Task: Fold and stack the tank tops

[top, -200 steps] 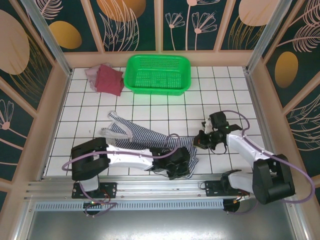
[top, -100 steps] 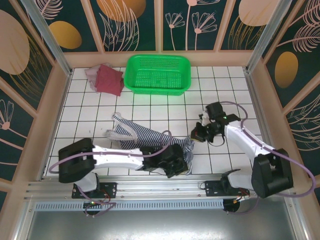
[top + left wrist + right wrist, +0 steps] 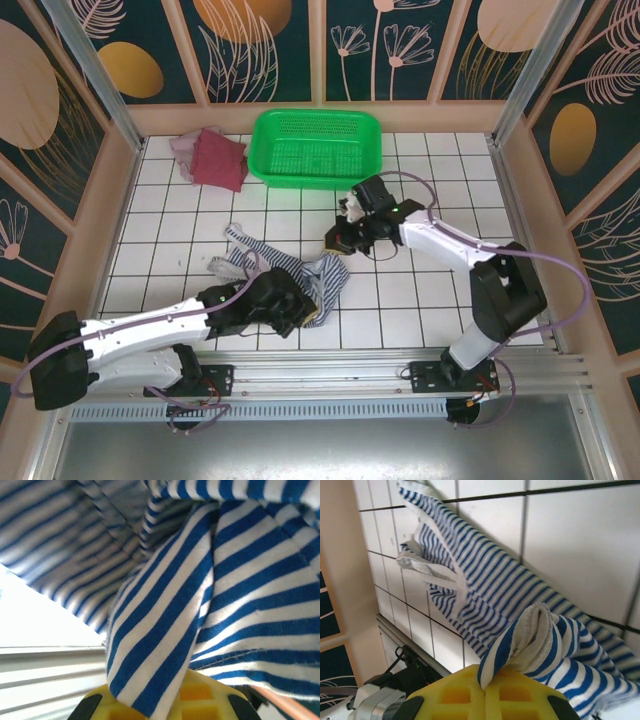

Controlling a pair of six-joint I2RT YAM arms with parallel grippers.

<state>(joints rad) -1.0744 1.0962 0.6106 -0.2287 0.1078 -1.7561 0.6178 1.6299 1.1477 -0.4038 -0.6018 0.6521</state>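
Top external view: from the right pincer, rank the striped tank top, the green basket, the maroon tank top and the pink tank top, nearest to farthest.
From the right pincer:
1. striped tank top, clamped in it, mid-table.
2. green basket, just beyond, at the back.
3. maroon tank top, back left.
4. pink tank top, peeking out left of the maroon one, farthest.

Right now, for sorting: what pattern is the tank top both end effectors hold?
The tank top has blue-and-white stripes; clearest in the left wrist view.
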